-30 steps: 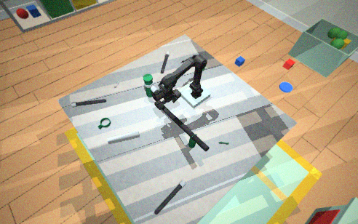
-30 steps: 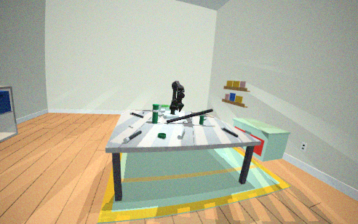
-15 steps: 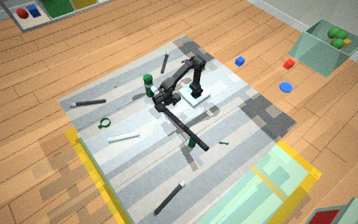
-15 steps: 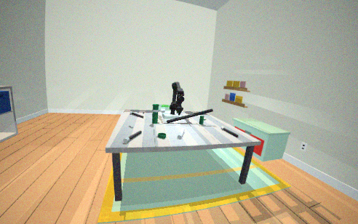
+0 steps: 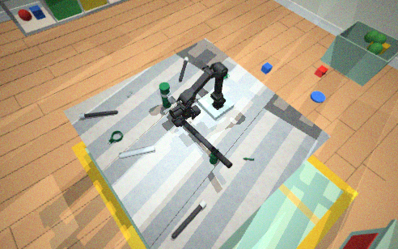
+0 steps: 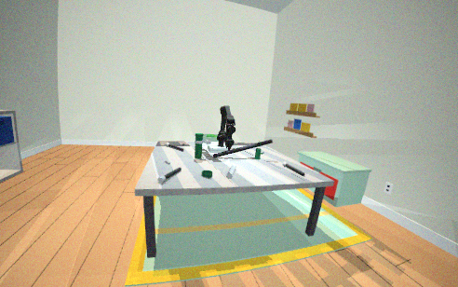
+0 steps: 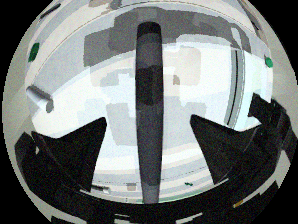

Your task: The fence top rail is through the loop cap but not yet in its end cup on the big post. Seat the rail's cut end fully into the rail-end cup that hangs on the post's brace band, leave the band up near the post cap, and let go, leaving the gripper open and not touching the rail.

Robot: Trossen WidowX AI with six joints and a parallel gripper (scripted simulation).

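Note:
The dark top rail (image 5: 202, 141) (image 6: 242, 147) (image 7: 149, 96) slants above the table. It passes through the small green loop cap (image 5: 213, 158) (image 6: 257, 154) near its far end. The big green post (image 5: 164, 94) (image 6: 198, 148) stands upright just beyond the rail's near end. In the wrist view no post shows at the rail's visible end. The cup and brace band are too small to make out. My gripper (image 5: 178, 114) (image 6: 222, 140) (image 7: 148, 120) is open. Its fingers stand wide on either side of the rail, near the post end, with gaps showing on both sides.
Loose dark rods lie at the left (image 5: 99, 114), back (image 5: 184, 69) and front (image 5: 188, 221) of the table. A white rod (image 5: 137, 152), a green ring (image 5: 116, 137) and a small green piece (image 5: 248, 158) also lie there. The arm's base stands on a white plate (image 5: 205, 107).

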